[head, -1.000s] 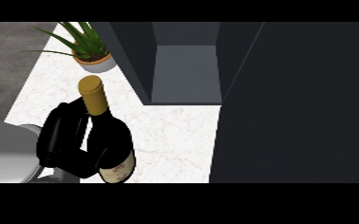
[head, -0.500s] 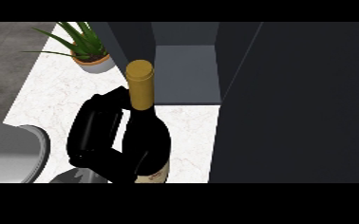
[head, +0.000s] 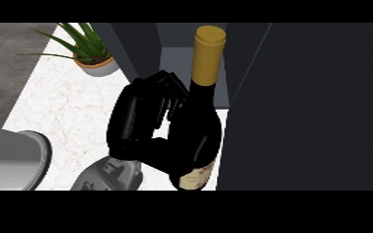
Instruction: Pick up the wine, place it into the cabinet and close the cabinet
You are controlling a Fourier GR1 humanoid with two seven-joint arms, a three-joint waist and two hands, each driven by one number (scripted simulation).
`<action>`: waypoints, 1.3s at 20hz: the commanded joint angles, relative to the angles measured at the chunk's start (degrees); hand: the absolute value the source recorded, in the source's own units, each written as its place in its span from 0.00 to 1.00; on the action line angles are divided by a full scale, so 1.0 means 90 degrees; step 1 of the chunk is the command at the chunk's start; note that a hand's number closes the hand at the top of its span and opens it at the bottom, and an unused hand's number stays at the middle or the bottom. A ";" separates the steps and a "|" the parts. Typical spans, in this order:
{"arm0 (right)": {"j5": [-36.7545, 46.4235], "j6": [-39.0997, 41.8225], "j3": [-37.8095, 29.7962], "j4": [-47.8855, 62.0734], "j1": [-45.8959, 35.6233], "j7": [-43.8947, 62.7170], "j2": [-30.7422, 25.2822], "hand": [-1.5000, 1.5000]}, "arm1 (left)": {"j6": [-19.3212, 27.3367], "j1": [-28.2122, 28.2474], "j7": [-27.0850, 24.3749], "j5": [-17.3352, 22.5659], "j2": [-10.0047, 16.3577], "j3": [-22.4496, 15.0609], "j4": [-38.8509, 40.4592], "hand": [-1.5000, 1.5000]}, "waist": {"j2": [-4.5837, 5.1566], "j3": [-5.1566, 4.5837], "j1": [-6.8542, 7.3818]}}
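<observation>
Here we see the wine (head: 200, 128) roughly upright at the middle of the view. Its gold-capped neck (head: 207, 54) reaches up across the cabinet's (head: 138, 49) open grey compartment, and its pale label shows near the lower edge. We cannot tell whether its base touches the worktop (head: 65, 108). The left hand (head: 142, 118) sits against the bottle's left side, its fingers (head: 164, 85) curled and clamped round the dark body, with the grey forearm (head: 109, 175) coming in from the near left. A broad dark panel (head: 306, 103) fills the right. At the far left a potted plant (head: 91, 59) stands on the white worktop, just beside the cabinet.
</observation>
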 commanded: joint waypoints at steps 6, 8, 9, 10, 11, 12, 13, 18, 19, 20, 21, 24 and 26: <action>-0.0424 0.0252 0.0116 -0.0651 0.0687 -0.0225 0.0085 0.00 | 0.1206 -0.0996 0.0161 0.0054 -0.0002 -0.0483 0.0705 1.00 | 0.0001 0.0000 -0.0018; -0.0484 0.0200 0.0015 -0.0266 0.0408 -0.0261 0.0118 0.00 | 0.0482 -0.1003 -0.0101 -0.0095 0.0045 0.0259 0.0945 1.00 | 0.0008 -0.0001 0.0022; -0.0329 0.0300 0.0092 -0.0445 0.0707 -0.0439 0.0131 0.00 | 0.1410 -0.1199 -0.0297 -0.0060 -0.0001 -0.0522 0.1174 1.00 | 0.0005 0.0000 -0.0020; -0.0026 -0.0017 0.0491 -0.0714 0.0290 0.0206 0.0204 0.00 | 0.1181 -0.1225 -0.0280 -0.0064 -0.0001 -0.0322 0.1311 1.00 | 0.0004 -0.0005 -0.0002; -0.0374 0.0220 0.0084 -0.0777 0.0575 0.0042 -0.0001 0.00 | 0.1101 -0.1353 -0.0061 -0.0057 -0.0001 -0.0317 0.1168 1.00 | 0.0001 -0.0002 0.0000; -0.0274 0.0268 0.0232 -0.0766 0.0775 -0.0138 0.0070 0.00 | 0.1564 -0.1646 -0.0115 -0.0184 -0.0001 -0.0407 0.1522 1.00 | 0.0001 0.0000 -0.0033; -0.0530 0.0252 0.0065 -0.0818 0.0782 -0.0188 0.0089 0.00 | 0.1317 -0.1556 -0.0573 0.0230 -0.0002 -0.0284 0.1846 1.00 | 0.0011 -0.0002 -0.0053; -0.0605 0.0342 0.0001 -0.0823 0.0764 -0.0051 0.0020 0.00 | 0.1505 -0.1264 -0.0951 0.0536 -0.0002 -0.0490 0.1947 1.00 | 0.0004 -0.0002 -0.0031; -0.0798 0.0173 -0.0390 -0.0738 0.0317 0.0100 -0.0053 0.00 | 0.0925 -0.1375 -0.0828 0.0597 -0.0002 0.0092 0.2016 1.00 | 0.0008 -0.0003 -0.0003; -0.0717 0.0274 -0.0149 -0.0832 0.0480 0.0232 -0.0073 0.00 | 0.1633 -0.1568 -0.1261 0.0941 -0.0002 -0.0325 0.2246 1.00 | 0.0011 -0.0004 -0.0057; -0.0438 0.0179 0.0103 -0.0967 0.0500 0.0202 0.0060 0.00 | 0.1603 -0.1140 -0.1269 0.0861 -0.0002 -0.0486 0.1941 1.00 | 0.0001 -0.0005 -0.0023; -0.0366 -0.0017 0.0062 -0.0852 0.0159 0.0526 0.0048 0.00 | 0.1534 -0.1024 -0.1877 0.1258 -0.0002 -0.0570 0.2323 1.00 | 0.0009 -0.0008 -0.0019; -0.0379 -0.0032 -0.0047 -0.0591 -0.0129 0.0436 0.0010 0.00 | 0.1633 -0.1206 -0.2154 0.1389 -0.0002 -0.0582 0.2654 1.00 | 0.0014 -0.0006 -0.0016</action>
